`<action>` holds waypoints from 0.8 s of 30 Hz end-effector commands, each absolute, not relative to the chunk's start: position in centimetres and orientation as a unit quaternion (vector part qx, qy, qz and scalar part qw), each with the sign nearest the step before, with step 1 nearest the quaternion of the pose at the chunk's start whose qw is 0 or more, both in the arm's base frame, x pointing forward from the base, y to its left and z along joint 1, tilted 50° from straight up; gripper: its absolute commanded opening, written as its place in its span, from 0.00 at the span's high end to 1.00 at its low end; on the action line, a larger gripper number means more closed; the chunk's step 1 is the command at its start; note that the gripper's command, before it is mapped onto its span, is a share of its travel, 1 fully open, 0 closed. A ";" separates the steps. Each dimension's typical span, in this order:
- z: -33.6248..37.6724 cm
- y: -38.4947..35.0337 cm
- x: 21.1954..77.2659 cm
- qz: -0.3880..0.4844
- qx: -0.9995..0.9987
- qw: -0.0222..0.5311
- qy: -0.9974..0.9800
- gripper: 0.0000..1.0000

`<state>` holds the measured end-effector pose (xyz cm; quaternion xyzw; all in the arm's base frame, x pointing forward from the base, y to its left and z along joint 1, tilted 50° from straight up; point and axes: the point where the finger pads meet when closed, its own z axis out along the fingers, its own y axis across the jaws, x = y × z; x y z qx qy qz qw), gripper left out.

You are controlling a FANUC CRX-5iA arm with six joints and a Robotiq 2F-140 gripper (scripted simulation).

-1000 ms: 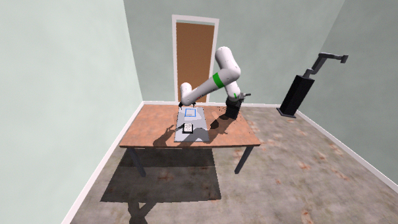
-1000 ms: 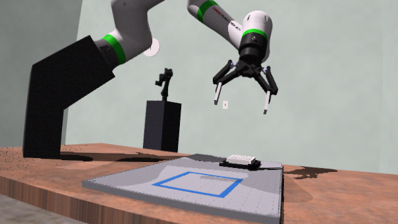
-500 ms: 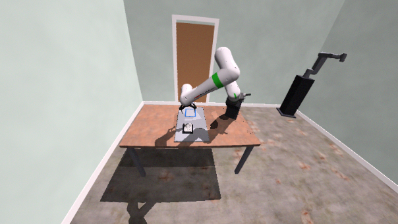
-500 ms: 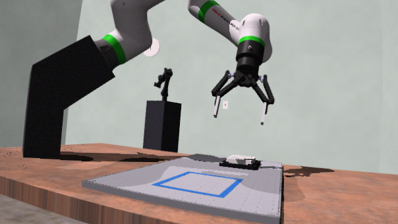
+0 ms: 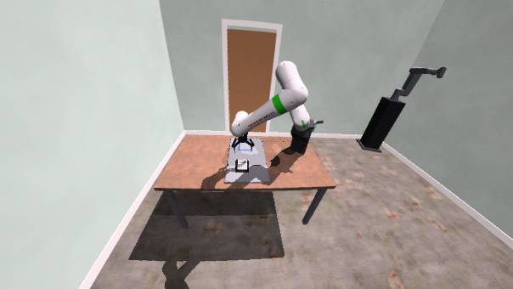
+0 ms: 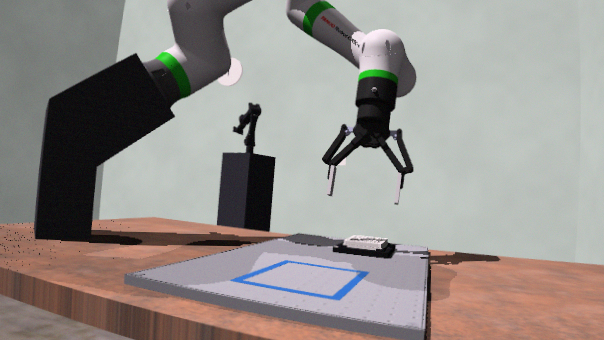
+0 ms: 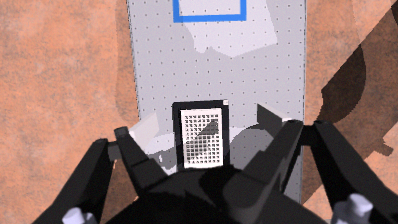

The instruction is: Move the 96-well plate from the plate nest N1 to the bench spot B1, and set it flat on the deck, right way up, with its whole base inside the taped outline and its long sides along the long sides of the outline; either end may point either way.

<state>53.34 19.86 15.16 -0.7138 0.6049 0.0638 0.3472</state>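
The white 96-well plate [image 6: 369, 242] sits flat in the black plate nest N1 [image 6: 365, 249] at the far end of the grey deck [image 6: 300, 285]. The wrist view shows the plate [image 7: 201, 137] from above, framed by the black nest [image 7: 176, 135], with one short side pointing at the outline. The blue taped outline B1 [image 6: 300, 279] is empty; it also shows in the wrist view [image 7: 210, 10]. My gripper [image 6: 364, 186] is open and empty, fingers pointing down, well above the plate. In the top view, the gripper [image 5: 244, 141], the plate [image 5: 242, 164] and the outline [image 5: 245, 146] are small.
The deck lies on a brown wooden table [image 5: 200, 163]. The arm's black base block [image 6: 85, 150] stands on the table to one side of the deck. A black pedestal with a small arm [image 5: 382, 121] stands on the floor away from the table.
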 end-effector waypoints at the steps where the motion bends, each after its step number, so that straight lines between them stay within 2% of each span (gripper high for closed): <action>1: 15.7 21.3 53.4 0.080 -0.703 0.369 0.602 0.00; 9: 16.8 24.1 53.2 0.115 -0.683 0.408 0.595 0.00; 24: 17.7 26.1 53.1 0.115 -0.683 0.408 0.595 0.00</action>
